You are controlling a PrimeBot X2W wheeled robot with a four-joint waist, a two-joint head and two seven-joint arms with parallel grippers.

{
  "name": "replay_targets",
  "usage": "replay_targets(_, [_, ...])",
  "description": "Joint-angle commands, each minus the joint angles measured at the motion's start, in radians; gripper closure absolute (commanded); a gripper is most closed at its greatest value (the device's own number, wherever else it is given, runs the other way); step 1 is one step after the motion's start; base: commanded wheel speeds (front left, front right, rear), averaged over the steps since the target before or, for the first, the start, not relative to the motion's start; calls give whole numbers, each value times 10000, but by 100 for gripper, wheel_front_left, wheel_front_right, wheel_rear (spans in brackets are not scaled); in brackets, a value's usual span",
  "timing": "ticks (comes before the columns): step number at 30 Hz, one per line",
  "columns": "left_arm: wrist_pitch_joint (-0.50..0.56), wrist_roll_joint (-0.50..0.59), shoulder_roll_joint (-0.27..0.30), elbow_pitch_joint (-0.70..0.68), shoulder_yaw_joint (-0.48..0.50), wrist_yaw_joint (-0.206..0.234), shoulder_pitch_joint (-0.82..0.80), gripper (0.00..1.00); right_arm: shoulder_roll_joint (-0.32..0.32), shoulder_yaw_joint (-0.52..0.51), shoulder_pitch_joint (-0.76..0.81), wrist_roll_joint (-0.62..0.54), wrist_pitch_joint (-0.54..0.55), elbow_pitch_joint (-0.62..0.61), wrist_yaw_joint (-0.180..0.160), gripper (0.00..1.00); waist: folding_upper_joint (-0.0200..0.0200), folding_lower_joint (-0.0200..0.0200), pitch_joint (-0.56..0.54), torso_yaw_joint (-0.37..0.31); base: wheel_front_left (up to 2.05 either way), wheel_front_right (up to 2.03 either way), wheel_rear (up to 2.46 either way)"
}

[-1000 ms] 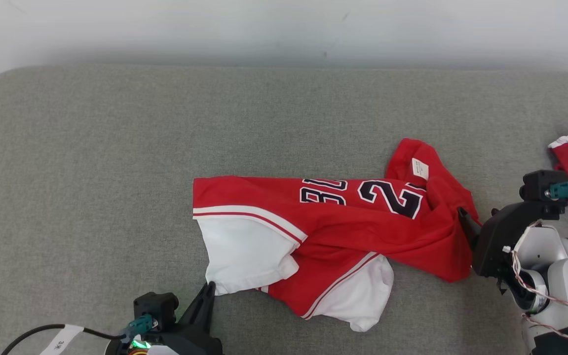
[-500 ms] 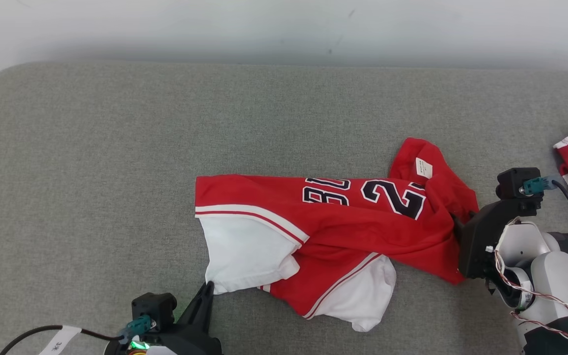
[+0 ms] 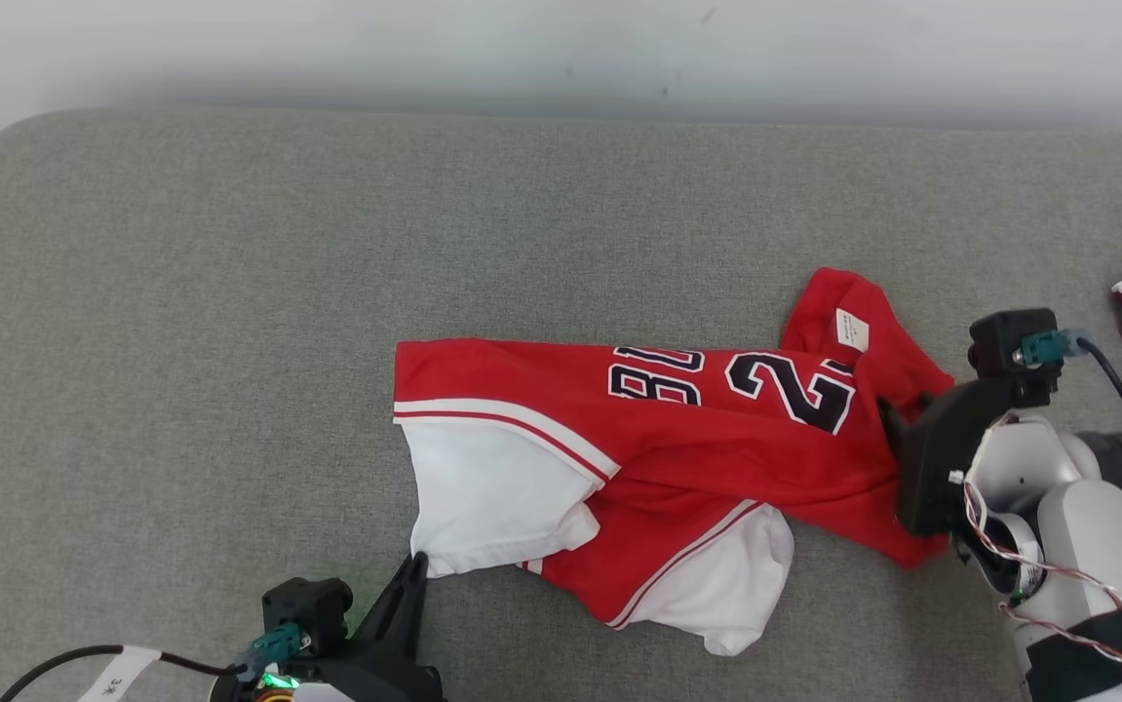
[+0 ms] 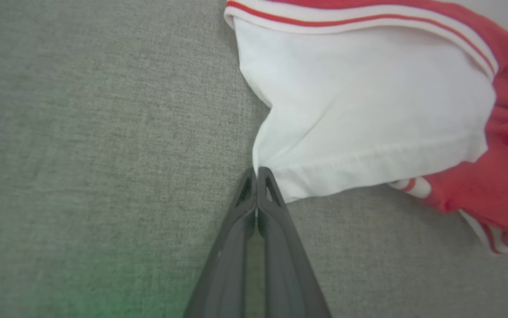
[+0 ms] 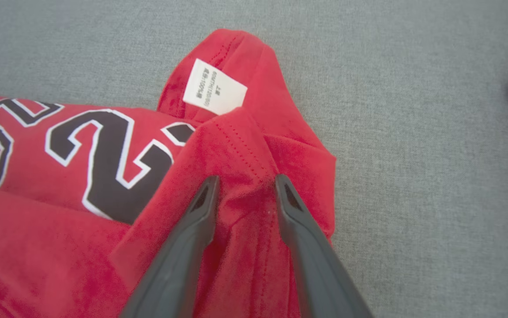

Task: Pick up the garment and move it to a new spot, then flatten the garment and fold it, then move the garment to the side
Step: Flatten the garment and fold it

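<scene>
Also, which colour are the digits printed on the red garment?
Black with a white outline, on the garment; the right wrist view shows them best.

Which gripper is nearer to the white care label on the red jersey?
Right. The right gripper straddles a red fold just below the white care label. The left gripper is far away, shut at the jersey's white sleeve hem.

L end effector (image 4: 257,170): fingers pressed together, low-left | R end effector (image 5: 246,183): fingers parted, wrist angled inward
</scene>
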Motion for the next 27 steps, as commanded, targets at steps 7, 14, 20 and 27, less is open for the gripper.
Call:
replay_targets(7, [-43,-124,114,132,6,119,56,100,84,-533,355,-264,326,-124,-25,50,0,-1,104,47,0,0,0])
replay_targets(14, [-108,-193,98,185,-52,142,-87,100,275,-779,515,-425,481,-436,-25,55,0,-1,158,15,0,0,0])
replay_targets(20, [-193,-258,80,308,-121,124,-123,100,560,-1556,809,-799,38,-1171,-25,19,0,-1,62,93,0,0,0])
replay_targets(27, [-239,-305,149,326,-111,156,-72,100,667,-1890,1263,-1187,533,-1825,-25,7,0,-1,51,90,0,0,0])
